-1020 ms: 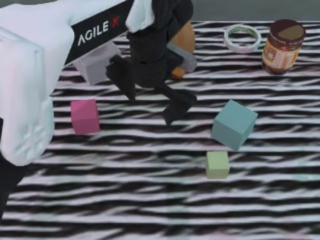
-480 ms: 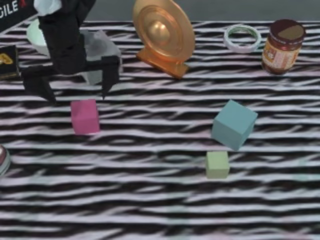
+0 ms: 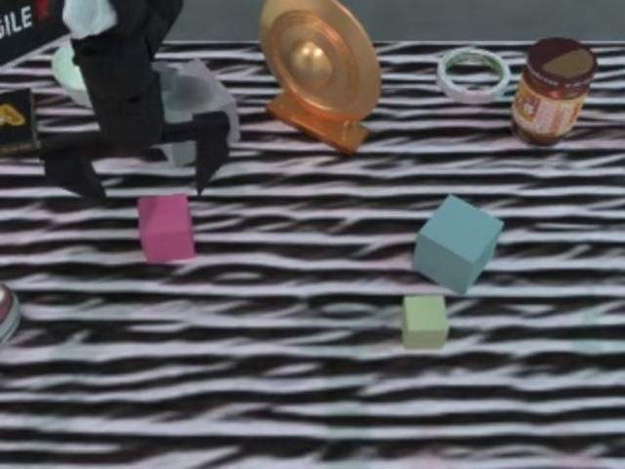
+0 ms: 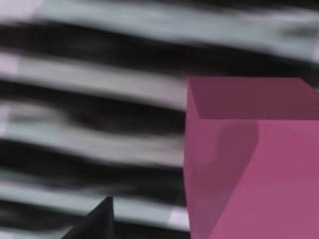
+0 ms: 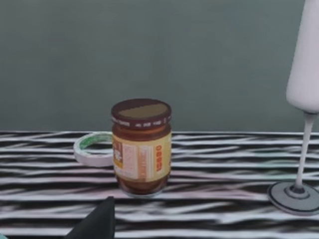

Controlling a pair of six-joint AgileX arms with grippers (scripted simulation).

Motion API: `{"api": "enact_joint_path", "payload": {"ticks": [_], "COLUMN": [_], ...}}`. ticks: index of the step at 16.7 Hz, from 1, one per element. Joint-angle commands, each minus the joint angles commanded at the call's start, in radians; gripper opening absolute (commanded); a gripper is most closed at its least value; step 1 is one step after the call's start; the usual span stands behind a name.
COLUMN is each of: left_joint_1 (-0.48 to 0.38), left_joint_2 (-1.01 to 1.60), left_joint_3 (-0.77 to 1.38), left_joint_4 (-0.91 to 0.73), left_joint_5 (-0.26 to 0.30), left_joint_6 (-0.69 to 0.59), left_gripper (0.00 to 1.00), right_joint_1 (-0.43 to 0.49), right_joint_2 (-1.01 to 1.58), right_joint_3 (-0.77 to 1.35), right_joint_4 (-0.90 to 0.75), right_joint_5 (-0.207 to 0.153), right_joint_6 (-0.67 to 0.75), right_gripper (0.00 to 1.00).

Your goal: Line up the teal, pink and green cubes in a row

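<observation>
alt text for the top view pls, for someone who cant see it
The left gripper hangs open just above the pink cube at the striped table's left, not touching it. The teal cube and green cube sit close together at right.

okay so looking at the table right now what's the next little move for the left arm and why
Probably lower the left end effector onto the pink cube. Its fingers are spread open just behind the cube, not touching it, and the cube sits far left of the teal cube and green cube, so it needs gripping first.
</observation>
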Motion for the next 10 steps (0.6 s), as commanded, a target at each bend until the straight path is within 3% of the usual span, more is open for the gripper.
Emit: {"api": "enact_joint_path", "payload": {"ticks": [6,10], "left_joint_1": [0.002,0.003], "left_joint_2": [0.067,0.082], "left_joint_3": [-0.149,-0.181], "left_joint_4": [0.221,0.264], "left_joint_5": [0.001,0.001], "left_joint_6": [0.002,0.003], "left_gripper": [1.00,1.00], "right_joint_1": [0.000,0.000], "right_joint_2": [0.000,0.000], "right_joint_3": [0.000,0.000], "right_joint_4": [0.000,0.000], "right_joint_5": [0.000,0.000], "right_joint_6": [0.000,0.000], "right_gripper": [1.00,1.00]}}
